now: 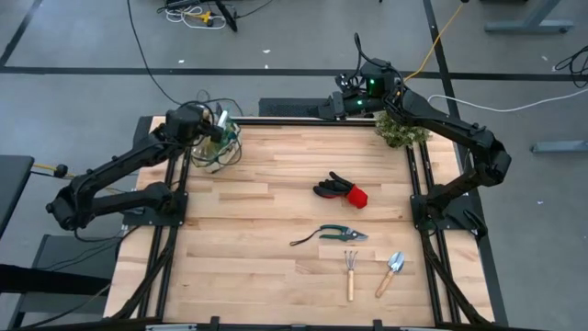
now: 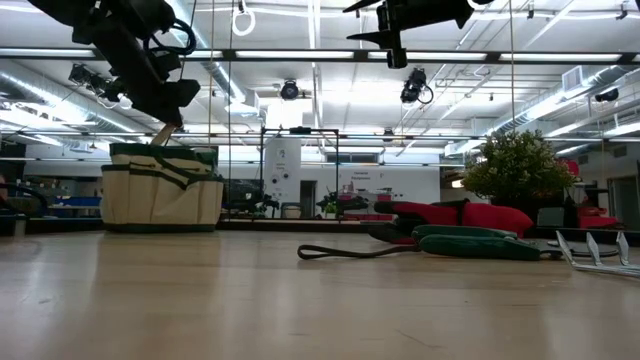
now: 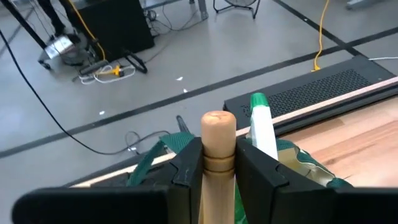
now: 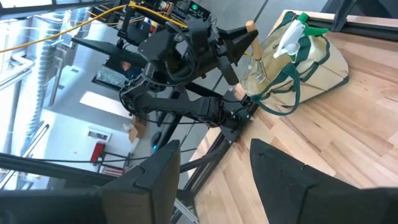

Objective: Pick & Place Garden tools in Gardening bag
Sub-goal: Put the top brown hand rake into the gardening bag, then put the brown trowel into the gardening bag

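Observation:
The beige gardening bag [image 1: 220, 145] with green trim stands at the table's far left corner; a green-capped spray bottle [image 3: 261, 127] sticks out of it. My left gripper [image 1: 209, 129] is above the bag, shut on a wooden-handled tool [image 3: 217, 134]. My right gripper [image 4: 214, 168] is open and empty, high at the far edge near the plant. Black-and-red gloves [image 1: 341, 190], pruning shears [image 1: 336, 233], a small rake [image 1: 350, 272] and a trowel [image 1: 392, 272] lie flat on the table. My left gripper pinches the tool's wooden handle [image 3: 217, 163] between its two fingers, just below its rounded free end. The fingers come slanting down from the table's left side and lie across the handle. The tool stands nearly upright, its metal end [image 4: 257, 71] down at the bag's mouth.
A bushy green plant [image 1: 401, 130] stands at the far right corner, close to my right arm. Black frame rails [image 1: 175, 230] run along the left and right table edges. The table's middle left and near left are bare wood.

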Controlling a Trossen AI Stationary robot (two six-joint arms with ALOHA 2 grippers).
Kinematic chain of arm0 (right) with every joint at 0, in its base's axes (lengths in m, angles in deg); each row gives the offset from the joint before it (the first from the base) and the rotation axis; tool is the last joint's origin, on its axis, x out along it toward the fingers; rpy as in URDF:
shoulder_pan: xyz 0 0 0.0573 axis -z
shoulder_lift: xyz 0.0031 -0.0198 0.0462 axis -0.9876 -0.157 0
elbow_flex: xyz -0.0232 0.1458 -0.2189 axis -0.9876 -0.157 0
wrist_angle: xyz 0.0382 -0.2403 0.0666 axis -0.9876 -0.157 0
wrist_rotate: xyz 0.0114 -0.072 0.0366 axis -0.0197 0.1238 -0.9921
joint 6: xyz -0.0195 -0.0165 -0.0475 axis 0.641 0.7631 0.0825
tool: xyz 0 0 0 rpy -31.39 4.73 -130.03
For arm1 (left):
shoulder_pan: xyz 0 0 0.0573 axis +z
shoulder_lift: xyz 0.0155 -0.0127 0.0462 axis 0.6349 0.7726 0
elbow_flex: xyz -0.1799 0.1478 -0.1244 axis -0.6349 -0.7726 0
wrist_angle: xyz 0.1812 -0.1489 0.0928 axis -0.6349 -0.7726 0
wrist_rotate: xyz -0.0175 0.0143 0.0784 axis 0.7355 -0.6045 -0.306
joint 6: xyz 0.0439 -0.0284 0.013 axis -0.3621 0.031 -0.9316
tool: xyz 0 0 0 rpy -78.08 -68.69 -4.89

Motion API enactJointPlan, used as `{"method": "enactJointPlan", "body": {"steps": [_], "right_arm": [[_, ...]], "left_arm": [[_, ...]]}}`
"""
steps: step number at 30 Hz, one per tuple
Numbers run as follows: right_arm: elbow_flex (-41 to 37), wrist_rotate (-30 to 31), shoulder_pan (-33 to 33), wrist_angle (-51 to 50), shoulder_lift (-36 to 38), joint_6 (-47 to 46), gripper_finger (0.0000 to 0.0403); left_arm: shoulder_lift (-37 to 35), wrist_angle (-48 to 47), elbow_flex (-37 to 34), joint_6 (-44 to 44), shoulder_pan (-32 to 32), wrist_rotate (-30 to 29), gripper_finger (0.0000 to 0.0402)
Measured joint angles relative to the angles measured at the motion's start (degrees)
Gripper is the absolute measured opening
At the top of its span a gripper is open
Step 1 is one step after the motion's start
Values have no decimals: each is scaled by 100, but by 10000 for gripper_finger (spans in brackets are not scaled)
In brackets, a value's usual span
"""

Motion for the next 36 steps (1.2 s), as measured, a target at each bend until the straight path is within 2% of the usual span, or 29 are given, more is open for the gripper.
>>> {"method": "enactJointPlan", "body": {"steps": [18, 28, 36], "right_arm": [[0, -4, 1, -23, 0, 38, 197], [0, -9, 0, -55, 0, 79, 197], [0, -12, 1, -55, 0, 122, 197]], "left_arm": [[654, -50, 0, 524, 99, 170, 87], [700, -45, 2, 569, 99, 37, 88], [700, -48, 2, 564, 99, 15, 133]]}}
